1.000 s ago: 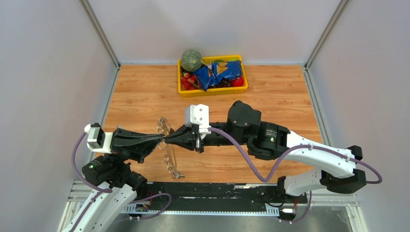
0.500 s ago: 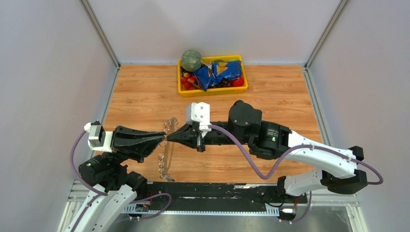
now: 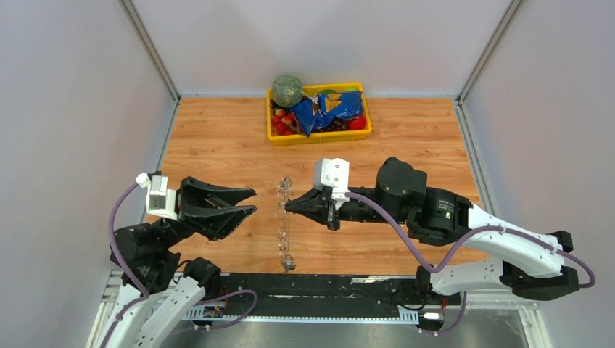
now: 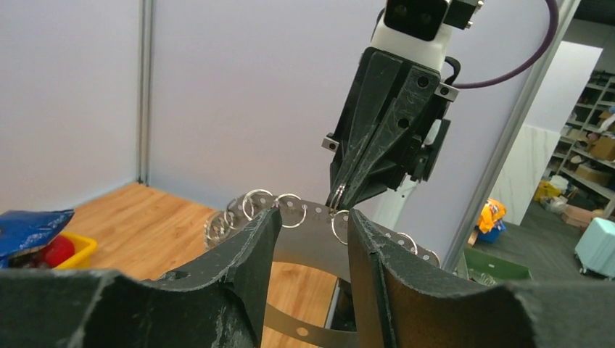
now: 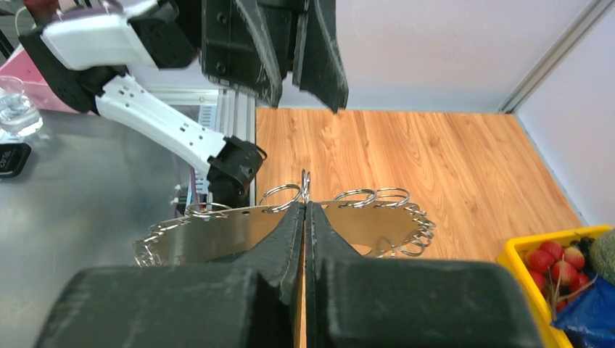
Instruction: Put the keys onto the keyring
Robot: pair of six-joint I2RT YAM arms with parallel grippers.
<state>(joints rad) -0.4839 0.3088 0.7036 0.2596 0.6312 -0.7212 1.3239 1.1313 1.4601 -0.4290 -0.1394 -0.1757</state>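
Centre of the top view, low | right gripper (image 3: 289,207) pinched fully closed on the keyring (image 3: 283,233), which hangs edge-on between both arms | left gripper (image 3: 254,201) spread wide, holding nothing, just left of the keyring and apart from it | yellow tray (image 3: 319,137) at upper centre of the surface (image 3: 210,138)

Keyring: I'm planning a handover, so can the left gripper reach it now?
Probably yes: the left gripper is open and faces the keyring, which the right gripper holds up, with nothing between them.
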